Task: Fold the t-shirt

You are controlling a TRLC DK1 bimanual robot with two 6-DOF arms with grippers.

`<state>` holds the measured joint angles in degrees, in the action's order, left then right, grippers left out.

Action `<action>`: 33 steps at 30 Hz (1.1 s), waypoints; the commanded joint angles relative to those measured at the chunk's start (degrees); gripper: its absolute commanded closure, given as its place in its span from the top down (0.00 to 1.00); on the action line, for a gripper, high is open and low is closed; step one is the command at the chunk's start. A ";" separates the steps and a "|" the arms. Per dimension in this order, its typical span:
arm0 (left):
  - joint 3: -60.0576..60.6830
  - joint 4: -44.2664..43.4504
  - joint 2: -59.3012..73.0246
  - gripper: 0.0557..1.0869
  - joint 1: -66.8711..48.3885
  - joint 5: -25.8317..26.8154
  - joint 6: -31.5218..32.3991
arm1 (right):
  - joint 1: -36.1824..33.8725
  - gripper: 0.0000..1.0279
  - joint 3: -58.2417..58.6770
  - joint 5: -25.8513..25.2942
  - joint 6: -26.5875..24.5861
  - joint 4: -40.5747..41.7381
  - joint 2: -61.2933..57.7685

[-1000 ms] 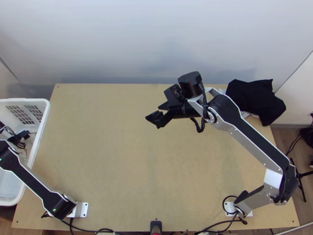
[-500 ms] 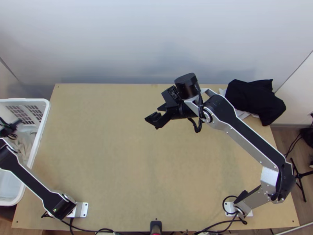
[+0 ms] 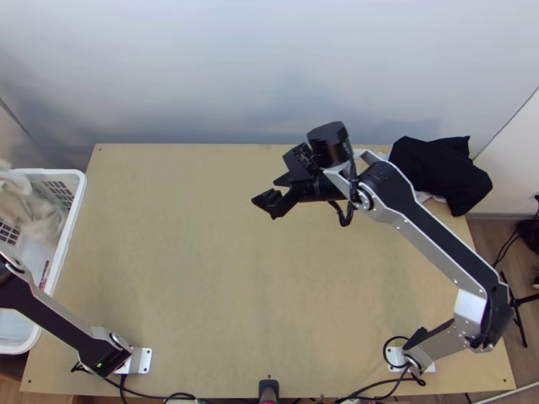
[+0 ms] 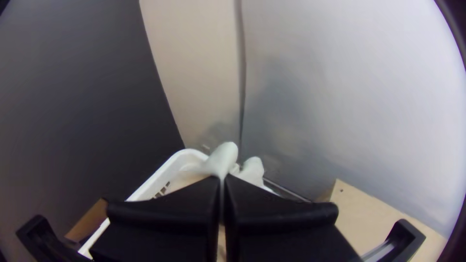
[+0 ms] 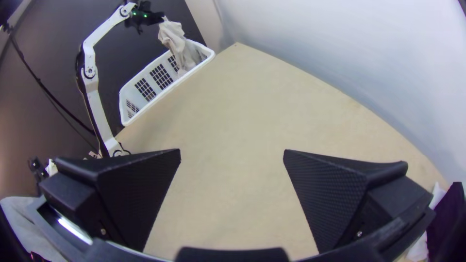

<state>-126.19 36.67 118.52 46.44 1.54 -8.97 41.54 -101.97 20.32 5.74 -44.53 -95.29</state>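
At far left, a white basket is standing at the left end of the wooden counter. A small red and white object is lying inside it. The left arm is extending over the basket, and the left gripper is pressing its fingers together on the pale shirt. The shirt is hanging bunched and creased from them, its lower part dropping inside the basket.

Near the middle, over the far half of the counter, the right gripper is hovering with its fingers spread wide and nothing between them; the right arm is bending in from the right.

In the far right corner, a black cloth is lying in a heap on some white cloth, partly overhanging the counter's edge.
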 commanded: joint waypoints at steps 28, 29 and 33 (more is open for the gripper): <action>19.40 25.21 -23.69 0.04 -67.27 -2.42 14.51 | -13.59 0.96 42.56 -0.89 -2.05 17.99 16.97; 19.23 25.21 -22.63 0.04 -69.55 -3.91 15.21 | -14.29 0.96 43.61 -0.80 -2.05 18.34 17.50; 18.79 25.03 -18.50 0.04 -77.20 -4.62 17.50 | -15.79 0.96 48.36 -0.80 -2.40 19.92 19.70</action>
<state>-106.54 61.67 95.26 -16.62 -0.69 3.20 28.27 -61.19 19.49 3.79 -27.14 -78.89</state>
